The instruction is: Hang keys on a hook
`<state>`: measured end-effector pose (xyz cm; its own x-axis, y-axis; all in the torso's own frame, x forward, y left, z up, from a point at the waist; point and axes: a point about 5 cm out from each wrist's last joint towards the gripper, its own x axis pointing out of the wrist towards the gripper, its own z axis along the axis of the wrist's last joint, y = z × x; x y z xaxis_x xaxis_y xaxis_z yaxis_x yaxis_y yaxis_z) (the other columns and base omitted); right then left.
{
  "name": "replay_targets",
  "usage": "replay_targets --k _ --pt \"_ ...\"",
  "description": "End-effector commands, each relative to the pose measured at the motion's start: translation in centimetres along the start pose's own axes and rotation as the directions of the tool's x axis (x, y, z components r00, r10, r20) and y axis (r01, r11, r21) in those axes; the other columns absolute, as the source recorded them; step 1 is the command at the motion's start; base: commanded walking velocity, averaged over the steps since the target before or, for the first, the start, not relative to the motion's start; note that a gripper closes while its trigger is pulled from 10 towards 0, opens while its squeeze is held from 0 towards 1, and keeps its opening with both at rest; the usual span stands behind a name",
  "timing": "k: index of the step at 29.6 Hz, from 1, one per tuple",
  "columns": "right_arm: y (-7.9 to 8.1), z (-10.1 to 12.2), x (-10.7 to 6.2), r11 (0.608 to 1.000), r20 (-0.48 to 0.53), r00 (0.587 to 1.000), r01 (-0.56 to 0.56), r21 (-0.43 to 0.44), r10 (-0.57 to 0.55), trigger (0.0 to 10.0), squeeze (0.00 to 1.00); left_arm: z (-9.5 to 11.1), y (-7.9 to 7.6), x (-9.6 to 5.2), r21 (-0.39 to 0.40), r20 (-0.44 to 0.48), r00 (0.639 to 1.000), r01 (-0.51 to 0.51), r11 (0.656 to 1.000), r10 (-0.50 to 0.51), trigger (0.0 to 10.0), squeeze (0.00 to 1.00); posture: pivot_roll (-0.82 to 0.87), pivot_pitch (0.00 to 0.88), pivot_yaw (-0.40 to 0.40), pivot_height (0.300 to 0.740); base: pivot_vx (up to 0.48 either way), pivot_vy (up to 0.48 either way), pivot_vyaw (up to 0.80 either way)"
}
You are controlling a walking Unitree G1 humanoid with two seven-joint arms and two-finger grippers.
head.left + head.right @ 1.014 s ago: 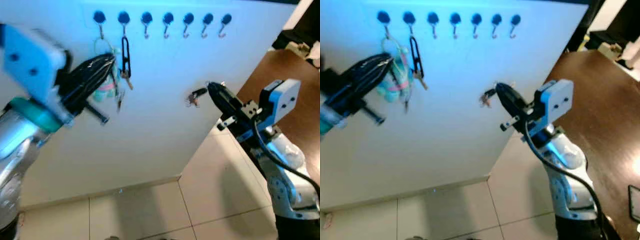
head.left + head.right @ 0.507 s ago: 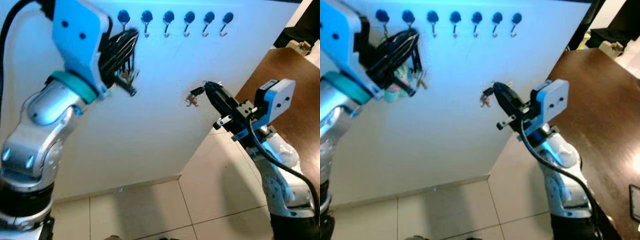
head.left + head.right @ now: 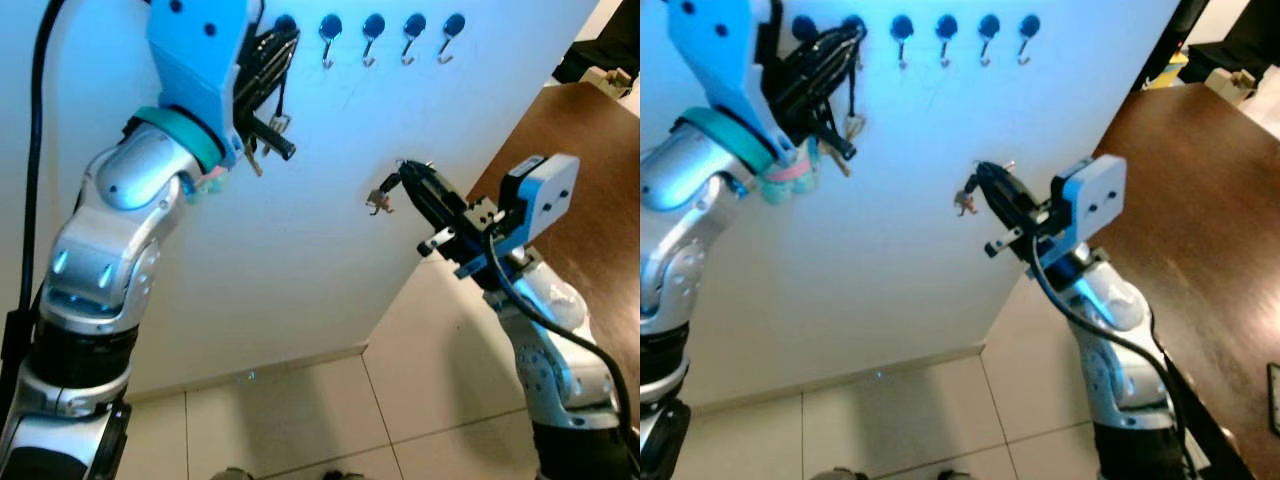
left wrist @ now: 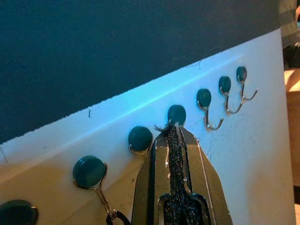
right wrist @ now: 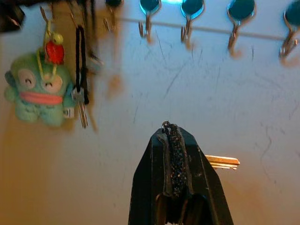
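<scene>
The left hand (image 3: 270,60) was clamped on a black key cord right at the blue hooks (image 3: 372,28) — not visibly hung yet — while the right hand (image 3: 405,180), well below them, was pinched on keys (image 3: 380,199) awaiting a hook.

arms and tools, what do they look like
Both arms are silver with rounded joints. The left arm has a teal band under a light blue wrist block; the right arm has a white-blue block and a black cable. Each tool, left and right, has long black fingers.
</scene>
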<state>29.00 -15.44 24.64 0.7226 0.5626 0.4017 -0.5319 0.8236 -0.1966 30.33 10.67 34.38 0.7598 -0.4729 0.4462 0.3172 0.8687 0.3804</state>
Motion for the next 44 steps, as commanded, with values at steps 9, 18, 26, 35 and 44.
replay_targets --k 9,18,26,35,44 --pt "0.0 -0.4 -0.2 1.000 -0.011 1.000 -0.001 -0.009 0.001 10.0 0.00 0.3 -0.5 1.3 0.037 0.029 0.999 0.029 0.999 -0.030 10.0 0.00 0.10 0.075 0.027 0.740 0.000 0.000 0.00" --pt "0.1 -0.3 -0.2 1.000 -0.009 1.000 -0.007 -0.005 0.007 10.0 0.00 0.2 -0.7 1.8 0.060 0.032 0.999 0.029 0.998 -0.031 10.0 0.00 0.10 0.079 0.027 0.740 0.000 0.000 0.00" --pt "0.3 -0.4 -0.1 1.000 -0.011 1.000 -0.010 0.000 0.010 10.0 0.00 0.0 -0.5 2.5 0.078 0.030 1.000 -0.004 0.997 0.002 10.0 0.00 0.11 0.081 0.028 0.740 0.000 0.000 0.00" --pt "0.5 -0.4 -0.1 1.000 -0.011 1.000 -0.010 0.005 0.010 10.0 0.00 -0.5 0.1 2.6 0.098 0.006 0.999 -0.047 0.994 0.046 10.0 0.00 0.11 0.085 0.032 0.740 0.000 0.000 0.00" --pt "0.5 -0.4 -0.1 1.000 -0.012 1.000 -0.010 0.005 0.010 10.0 0.00 0.1 0.2 2.2 0.012 0.023 0.999 -0.037 0.999 0.037 10.0 0.00 0.11 0.087 0.030 0.740 0.000 0.000 0.00"
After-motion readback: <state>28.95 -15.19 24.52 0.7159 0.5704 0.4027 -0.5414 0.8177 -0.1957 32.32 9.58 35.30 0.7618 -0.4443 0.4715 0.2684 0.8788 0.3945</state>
